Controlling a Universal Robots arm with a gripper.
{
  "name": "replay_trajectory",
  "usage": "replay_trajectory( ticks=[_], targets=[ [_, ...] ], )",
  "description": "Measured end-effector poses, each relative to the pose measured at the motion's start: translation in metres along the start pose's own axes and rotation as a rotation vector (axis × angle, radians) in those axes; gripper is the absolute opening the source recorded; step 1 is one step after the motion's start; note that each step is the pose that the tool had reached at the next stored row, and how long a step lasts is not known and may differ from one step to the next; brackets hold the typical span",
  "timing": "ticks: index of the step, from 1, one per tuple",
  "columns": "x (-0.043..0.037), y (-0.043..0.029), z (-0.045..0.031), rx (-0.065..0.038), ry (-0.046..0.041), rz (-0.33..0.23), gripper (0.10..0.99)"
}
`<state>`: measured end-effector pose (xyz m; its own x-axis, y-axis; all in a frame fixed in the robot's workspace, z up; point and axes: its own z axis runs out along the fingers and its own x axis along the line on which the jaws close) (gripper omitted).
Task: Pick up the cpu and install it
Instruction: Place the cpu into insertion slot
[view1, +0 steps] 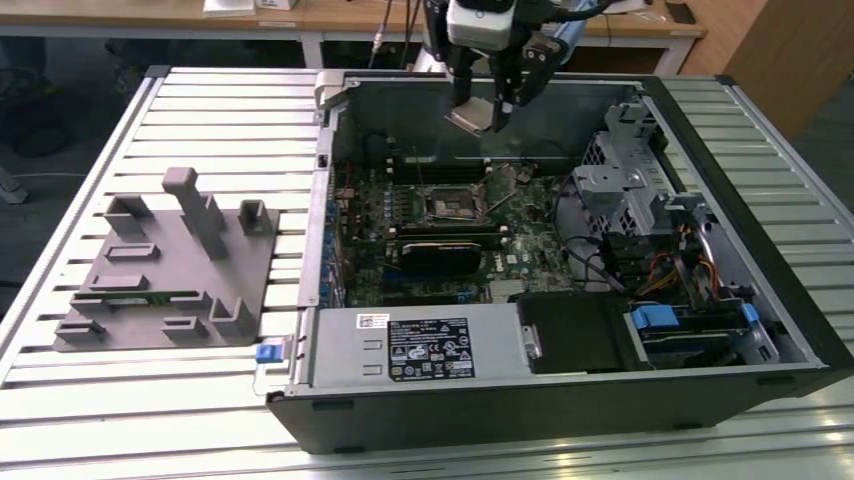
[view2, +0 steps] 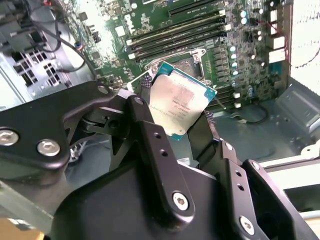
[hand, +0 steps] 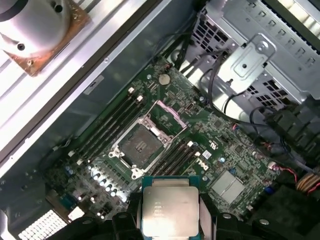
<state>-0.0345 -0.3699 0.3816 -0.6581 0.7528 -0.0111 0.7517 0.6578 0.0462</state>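
The black two-fingered end effector (view1: 487, 115) is clenched on the cpu (view1: 470, 118), a flat square chip with a silver-grey metal lid and a pale green edge. In the second wrist view its fingertips (view2: 145, 86) press on opposite edges of the chip (view2: 181, 102), and the lid faces toward the palm.

In the exterior view the chip hangs in the air, tilted, over the far wall of the open black-and-grey computer case (view1: 747, 330), which lies on the slatted metal surface (view1: 200, 120).

The relation that matters is between the chip and the silver square-framed socket (view1: 454, 203) on the green motherboard (view1: 534, 250). In the exterior view the socket lies at about 6 o'clock from the end effector, lower down and well apart from it. In the first wrist view the socket (hand: 140, 145) stands open and bare, and its frame sits at a diagonal to the edges of the held chip (hand: 169, 210). By my judgement, chip and socket are not yet squared to each other.

A grey moulded fixture tray (view1: 160, 270) sits at 9 o'clock of the case, untouched.
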Motion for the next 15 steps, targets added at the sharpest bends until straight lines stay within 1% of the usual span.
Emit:
replay_trajectory(
  ticks=[15],
  targets=[
    [0.0008, 0.0006, 0.0025, 0.002, -0.0101, 0.219, 0.545]
  ],
)
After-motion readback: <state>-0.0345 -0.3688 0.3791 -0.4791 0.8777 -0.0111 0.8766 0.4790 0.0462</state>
